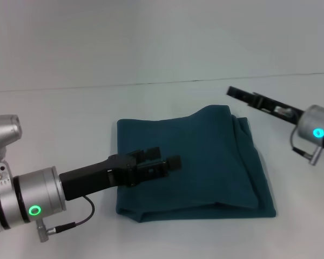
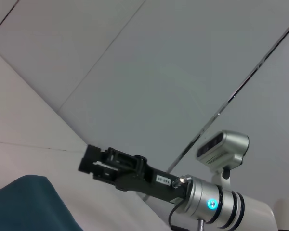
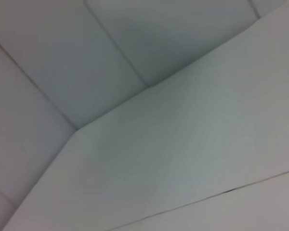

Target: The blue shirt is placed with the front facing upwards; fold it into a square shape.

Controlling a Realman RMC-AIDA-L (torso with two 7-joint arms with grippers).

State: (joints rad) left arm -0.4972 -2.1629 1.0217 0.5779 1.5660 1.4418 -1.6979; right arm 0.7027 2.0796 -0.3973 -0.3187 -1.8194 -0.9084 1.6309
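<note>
Presently, entries run left to right across the head view.

Left gripper (image 1: 161,162): hangs over the left-centre of the shirt, arm reaching in from the near left. Fingers (image 1: 174,161) point toward the right, with a wide gap between them; they do not pinch the cloth, but whether they touch it cannot be told.

Shirt (image 1: 216,162): lies on the table (image 1: 59,113) at centre, already folded into a compact, roughly square block. Plain teal faces up; no lettering shows. Stacked layer edges run down its right side and along the near edge; the far right corner humps a little.

Long axis: hardly any; the block is only slightly wider left to right than it is deep.

Bearing from left gripper: cloth lies directly beneath and spreads mostly to the right of the fingers.

Right gripper (image 1: 235,92): held off the far right corner of the shirt, apart from it, above bare table. In the left wrist view it shows as right gripper (image 2: 90,161) with parted fingers holding nothing.

Nearer arm: the left, by a clear margin.

Judgement: the fold looks near finished; any last smoothing or squaring of the humped corner would fall to the right arm, the rest to the left.

Right wrist view: blank wall and table only.
</note>
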